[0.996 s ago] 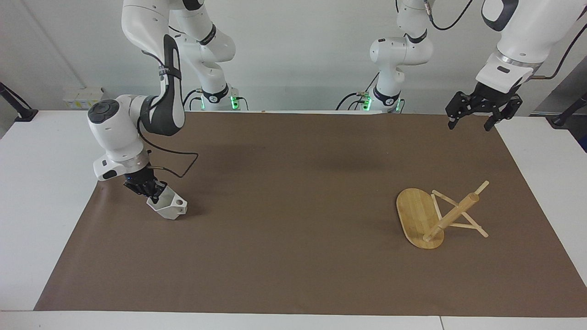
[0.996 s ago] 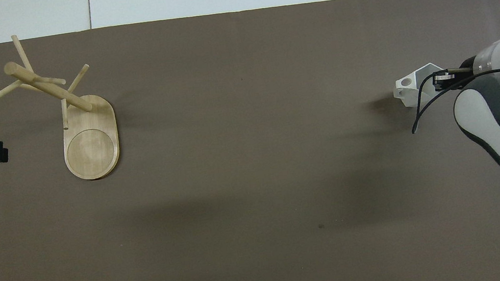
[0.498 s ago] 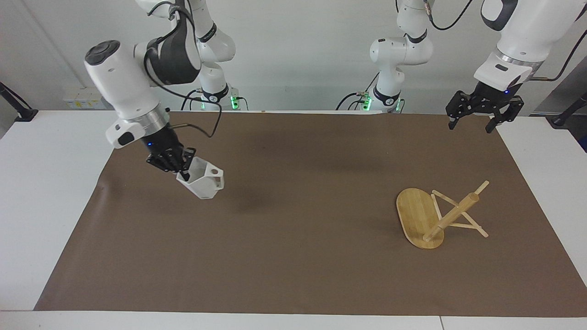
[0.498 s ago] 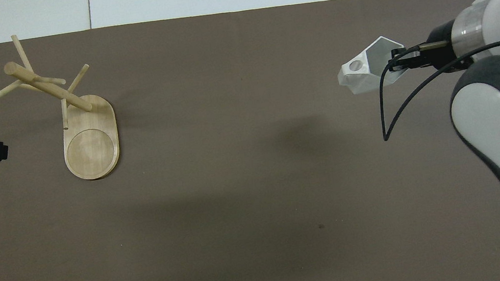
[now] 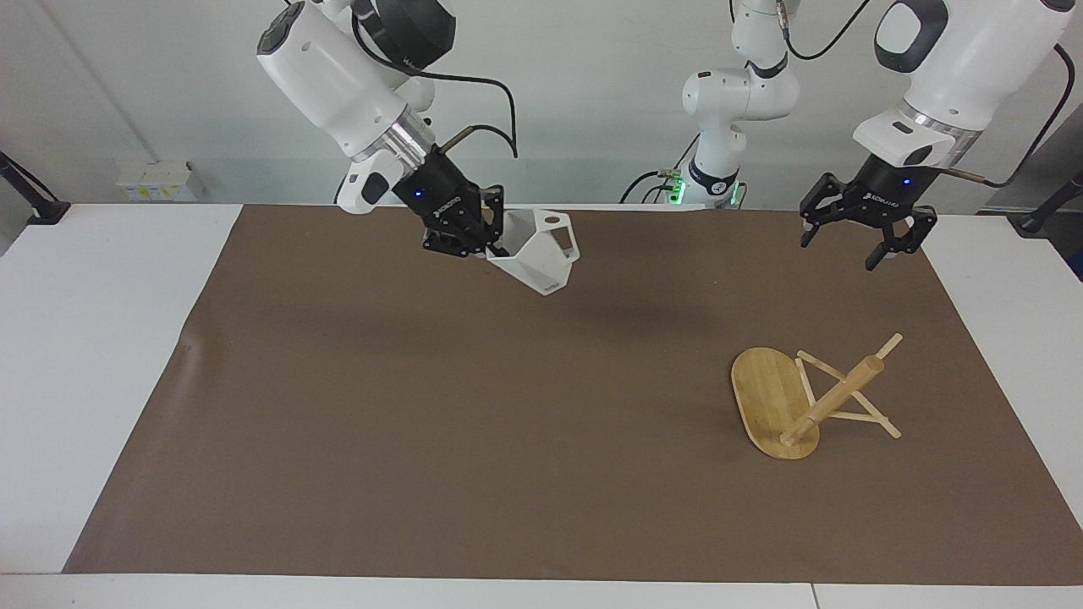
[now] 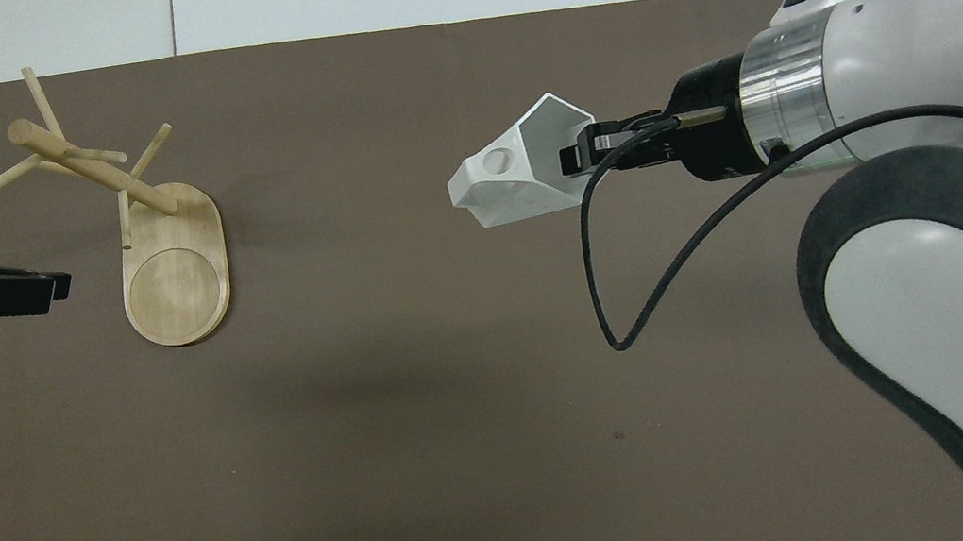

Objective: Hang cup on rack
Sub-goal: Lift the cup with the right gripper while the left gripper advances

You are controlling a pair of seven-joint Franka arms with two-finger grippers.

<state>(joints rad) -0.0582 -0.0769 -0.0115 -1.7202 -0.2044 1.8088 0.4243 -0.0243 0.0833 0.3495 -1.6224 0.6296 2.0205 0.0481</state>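
Right now the right gripper (image 5: 488, 233) is carrying the cup (image 5: 539, 251) high over mid-surface, jaws clenched on its rim; the rack (image 5: 810, 397) is lying well off toward the left gripper (image 5: 854, 239), whose jaws are hanging released.

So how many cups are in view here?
1. The small white faceted cup is held in the air by the right end effector, over the brown mat. None seems hidden.
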